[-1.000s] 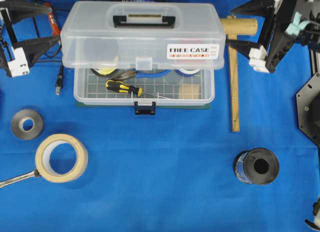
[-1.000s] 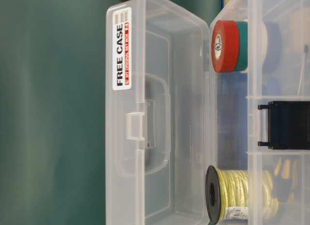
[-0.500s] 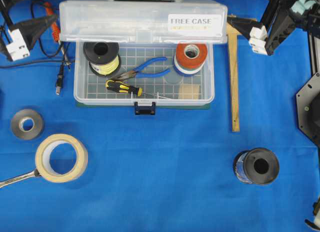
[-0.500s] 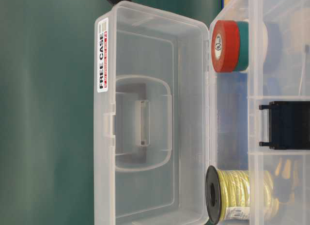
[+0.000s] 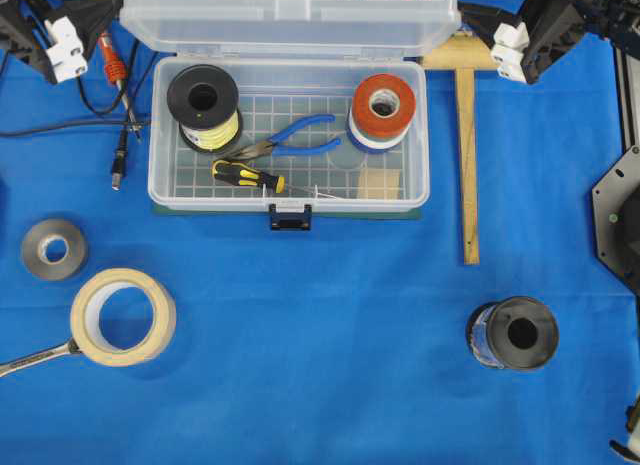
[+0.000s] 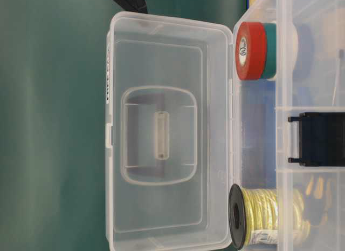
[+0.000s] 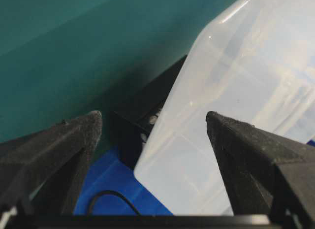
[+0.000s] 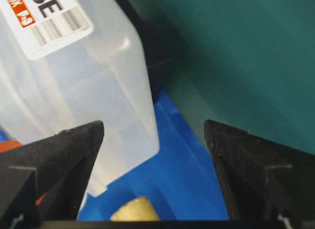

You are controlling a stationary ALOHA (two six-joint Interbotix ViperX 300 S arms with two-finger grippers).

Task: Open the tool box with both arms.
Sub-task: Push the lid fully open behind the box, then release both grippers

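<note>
The clear tool box (image 5: 160, 190) stands at the middle back of the blue cloth, its dark front latch (image 5: 289, 218) hanging free. Its lid (image 5: 290, 15) is swung up and back, and the table-level view looks at the lid's (image 6: 167, 62) inside. My left gripper (image 5: 105, 10) is open at the lid's left end. In the left wrist view the lid corner (image 7: 231, 91) shows between the spread fingers of this gripper (image 7: 152, 115), unclamped. My right gripper (image 5: 472, 17) is open at the lid's right end. The right wrist view shows the stickered lid corner (image 8: 98, 91) beside this gripper's (image 8: 153, 123) left finger.
Inside the box lie a yellow wire spool (image 5: 203, 103), blue pliers (image 5: 295, 135), a screwdriver (image 5: 248, 175) and red tape (image 5: 382, 107). Around it are a wooden mallet (image 5: 466, 155), a black spool (image 5: 512, 332), masking tape (image 5: 123, 315), grey tape (image 5: 53, 248), a wrench (image 5: 30, 357) and cables (image 5: 118, 105).
The lid has swung from half raised to about upright, uncovering the box's contents. Both grippers have moved toward the far edge alongside it, staying open.
</note>
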